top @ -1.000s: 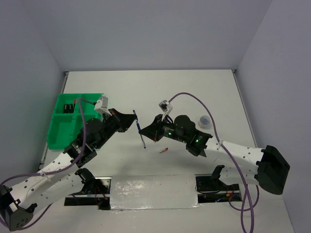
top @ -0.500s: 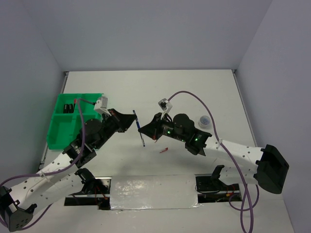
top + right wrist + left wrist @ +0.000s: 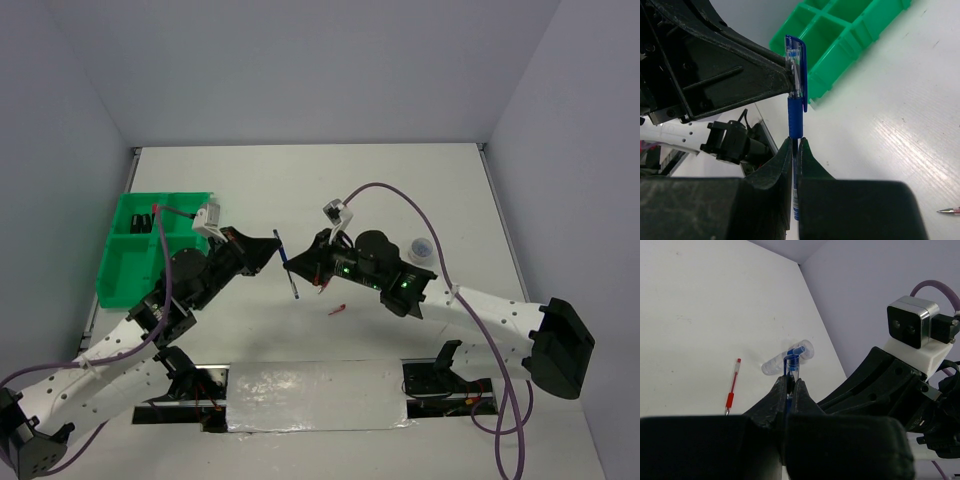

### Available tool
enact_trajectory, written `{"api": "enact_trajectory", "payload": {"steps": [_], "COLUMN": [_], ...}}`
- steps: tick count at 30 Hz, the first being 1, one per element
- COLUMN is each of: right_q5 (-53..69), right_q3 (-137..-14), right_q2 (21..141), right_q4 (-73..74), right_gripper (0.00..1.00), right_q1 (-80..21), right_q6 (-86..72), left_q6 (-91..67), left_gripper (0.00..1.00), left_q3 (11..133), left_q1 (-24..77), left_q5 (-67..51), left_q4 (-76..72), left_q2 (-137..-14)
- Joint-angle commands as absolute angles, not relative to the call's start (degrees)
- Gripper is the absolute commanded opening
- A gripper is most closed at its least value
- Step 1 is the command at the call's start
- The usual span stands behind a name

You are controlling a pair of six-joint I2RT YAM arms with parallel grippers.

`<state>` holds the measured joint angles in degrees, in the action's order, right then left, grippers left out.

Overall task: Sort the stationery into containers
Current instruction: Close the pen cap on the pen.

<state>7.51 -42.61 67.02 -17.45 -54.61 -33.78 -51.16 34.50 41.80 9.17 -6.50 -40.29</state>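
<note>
A blue pen hangs above the middle of the table, held by both grippers. My left gripper is shut on its capped end, with the fingertips pinching the clip. My right gripper is shut on the barrel just below the cap. A red pen lies on the table under the right arm and shows in the left wrist view. The green tray stands at the left and shows in the right wrist view. A clear cup stands at the right.
Dark highlighters lie in a back compartment of the tray. The two arms meet nose to nose over the table's centre. The table's near edge with the arm bases runs along the bottom. Walls close in the left, back and right sides.
The right arm has edged slightly left and toward the back. The blue pen stays pinched between both grippers, almost in the same place.
</note>
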Motion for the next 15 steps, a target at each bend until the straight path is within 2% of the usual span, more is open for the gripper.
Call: {"api": "enact_trajectory", "payload": {"steps": [1, 15], "right_q5": [6.68, 10.46], "right_q3": [-46.67, -45.88], "right_q2": [67.24, 68.82], "right_q4": [-19.86, -30.75], "right_gripper": [0.0, 0.0], "right_q1": [-53.35, -49.83], "right_q6": [-30.68, -26.54], "left_q6": [-49.66, -54.84], "left_gripper": [0.0, 0.0], "left_q3": [34.8, 30.5], "left_q1": [42.01, 42.01], "left_q5": [5.72, 1.58], "left_q4": [-7.21, -8.96], "left_q2": [-39.81, -39.29]}}
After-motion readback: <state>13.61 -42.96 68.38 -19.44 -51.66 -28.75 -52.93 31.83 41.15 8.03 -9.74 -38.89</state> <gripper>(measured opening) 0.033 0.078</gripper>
